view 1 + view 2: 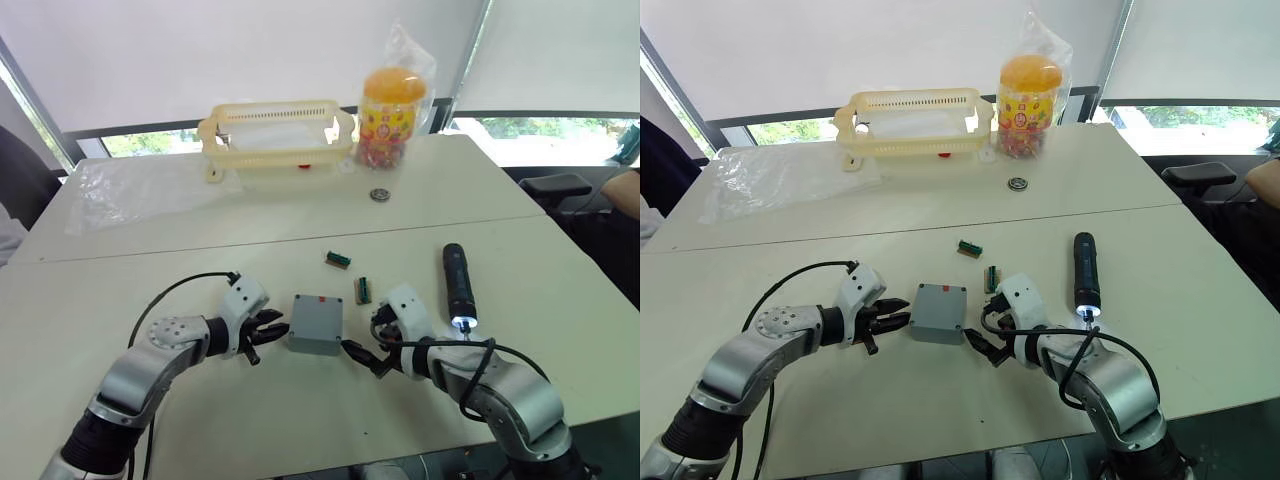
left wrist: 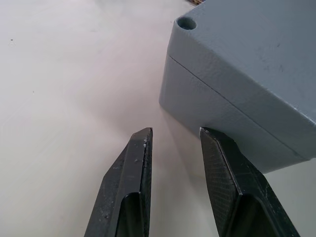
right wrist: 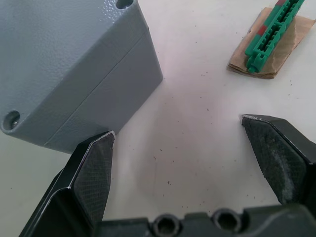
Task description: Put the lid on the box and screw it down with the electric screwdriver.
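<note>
Both pincers flank the grey box (image 1: pixel 317 324) on the worktop (image 1: pixel 200 400), with the lid (image 1: pixel 320 313) already sitting on it.
Left pincer (image 1: pixel 268 328) is at the left side of the box, its fingers (image 2: pixel 126 187) narrowly apart, one tip against the box wall. Right pincer (image 1: pixel 362 356) is at the box's right near corner, spread wide, holding nothing. Electric screwdriver (image 1: pixel 458 285) lies well right of the box, light on at its near tip. Two small green pieces (image 1: pixel 338 260) lie behind the box; far behind stand a yellow basket (image 1: pixel 275 133) and a jar (image 1: pixel 392 118).
</note>
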You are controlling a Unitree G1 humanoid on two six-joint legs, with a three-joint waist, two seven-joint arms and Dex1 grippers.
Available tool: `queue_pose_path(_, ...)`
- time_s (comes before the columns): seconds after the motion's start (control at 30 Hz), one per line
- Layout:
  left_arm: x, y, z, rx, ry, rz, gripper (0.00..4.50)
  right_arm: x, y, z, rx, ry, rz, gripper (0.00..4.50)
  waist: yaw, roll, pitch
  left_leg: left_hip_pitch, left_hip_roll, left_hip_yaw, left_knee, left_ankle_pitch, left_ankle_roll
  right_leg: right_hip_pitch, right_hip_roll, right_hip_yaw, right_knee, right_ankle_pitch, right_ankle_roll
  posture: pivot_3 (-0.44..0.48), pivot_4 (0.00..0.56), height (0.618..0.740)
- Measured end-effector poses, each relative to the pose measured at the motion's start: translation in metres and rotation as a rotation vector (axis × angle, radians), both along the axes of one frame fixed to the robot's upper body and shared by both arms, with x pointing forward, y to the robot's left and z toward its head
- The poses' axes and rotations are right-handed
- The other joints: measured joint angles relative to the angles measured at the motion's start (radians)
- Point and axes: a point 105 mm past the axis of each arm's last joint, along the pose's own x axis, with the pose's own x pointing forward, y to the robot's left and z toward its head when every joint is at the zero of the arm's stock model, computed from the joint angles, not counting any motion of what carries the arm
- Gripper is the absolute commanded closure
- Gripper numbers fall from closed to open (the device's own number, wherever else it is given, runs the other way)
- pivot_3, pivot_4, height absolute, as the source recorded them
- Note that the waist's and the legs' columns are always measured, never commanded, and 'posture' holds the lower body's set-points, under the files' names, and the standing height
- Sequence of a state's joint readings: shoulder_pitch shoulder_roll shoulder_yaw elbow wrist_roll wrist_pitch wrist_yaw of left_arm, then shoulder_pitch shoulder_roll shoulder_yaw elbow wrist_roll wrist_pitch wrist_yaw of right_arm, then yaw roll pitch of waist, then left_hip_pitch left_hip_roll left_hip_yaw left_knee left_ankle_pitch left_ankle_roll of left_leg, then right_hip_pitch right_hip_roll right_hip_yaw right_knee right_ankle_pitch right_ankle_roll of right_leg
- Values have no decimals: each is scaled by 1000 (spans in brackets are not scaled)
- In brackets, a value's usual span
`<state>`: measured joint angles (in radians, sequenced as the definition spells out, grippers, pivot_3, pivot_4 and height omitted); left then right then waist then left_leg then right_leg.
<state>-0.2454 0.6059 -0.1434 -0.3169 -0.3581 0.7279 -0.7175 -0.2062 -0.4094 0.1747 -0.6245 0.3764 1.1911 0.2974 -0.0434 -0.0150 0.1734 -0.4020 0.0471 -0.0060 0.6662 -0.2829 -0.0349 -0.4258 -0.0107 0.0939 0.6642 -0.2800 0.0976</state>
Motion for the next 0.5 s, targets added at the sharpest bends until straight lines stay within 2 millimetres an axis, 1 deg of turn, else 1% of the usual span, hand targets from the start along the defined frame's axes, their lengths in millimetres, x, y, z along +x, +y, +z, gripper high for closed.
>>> queue_pose_path(0.13,0,0,0,1,2,-4,3002,0,0,0,-4,-3,5,30,0,0,0,0,0,0,0,0,0,0,0,0,0,0,0,0,150,740)
queue_pose_path(0.2,-4,3,0,12,17,-27,3002,0,-3,1,-19,-12,27,30,0,0,0,0,0,0,0,0,0,0,0,0,0,0,0,0,150,740)
queue_pose_path(0.27,-7,14,5,42,26,-44,3002,2,-11,6,-52,-33,46,30,-1,0,0,0,0,0,0,0,0,0,0,0,0,0,0,0,150,740)
queue_pose_path(0.33,-8,30,15,68,28,-45,3002,7,-22,16,-76,-69,53,30,-1,0,0,0,0,0,0,0,0,0,0,0,0,0,0,0,150,740)
queue_pose_path(0.4,-7,40,34,66,23,-67,3002,15,-34,32,-91,-110,69,30,-1,0,1,0,0,0,0,0,0,0,0,0,0,0,0,0,150,740)
queue_pose_path(0.43,-6,42,48,55,9,-81,3002,19,-39,43,-94,-140,86,30,2,0,1,0,0,0,0,0,0,0,0,-1,-1,0,0,0,150,740)
queue_pose_path(0.5,-3,41,83,17,-44,-121,3002,30,-47,69,-85,-206,136,30,4,-1,1,-1,0,0,1,0,0,0,0,-1,-1,0,0,0,150,740)
